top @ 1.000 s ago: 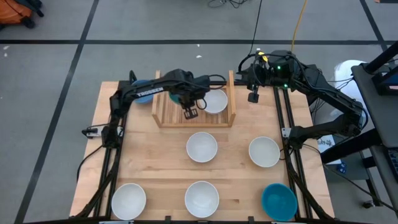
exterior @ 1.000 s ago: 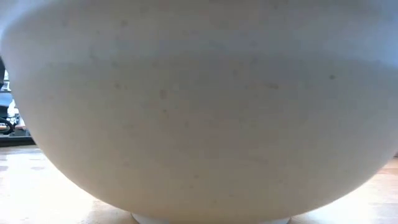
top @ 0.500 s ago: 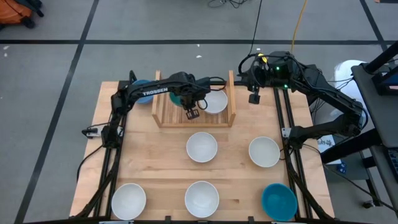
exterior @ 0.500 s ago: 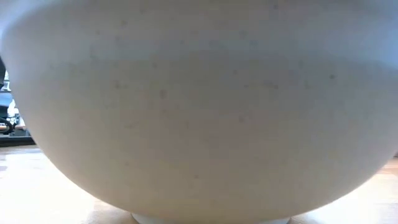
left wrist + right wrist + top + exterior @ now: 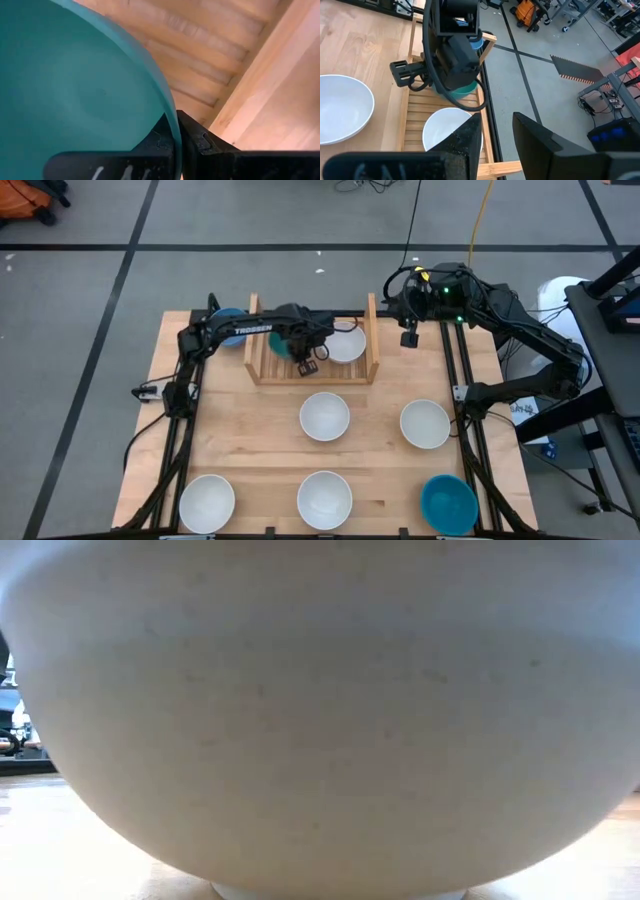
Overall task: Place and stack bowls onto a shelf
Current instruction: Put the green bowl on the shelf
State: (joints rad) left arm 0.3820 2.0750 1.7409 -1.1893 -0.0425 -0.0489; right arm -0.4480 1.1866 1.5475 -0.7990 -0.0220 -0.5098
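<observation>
Left gripper (image 5: pixel 307 366) over the wooden shelf (image 5: pixel 262 367), jaws pinched shut on the rim of a teal bowl (image 5: pixel 75 95) held above the left half of the slatted base; a white bowl (image 5: pixel 346 343) sits in the right half. Right gripper (image 5: pixel 408 337) waits beyond the shelf's right side board, jaws parted and empty

Even, bright overhead light with soft shadows; a white bowl (image 5: pixel 320 720) fills the low view, close and blurred.
</observation>
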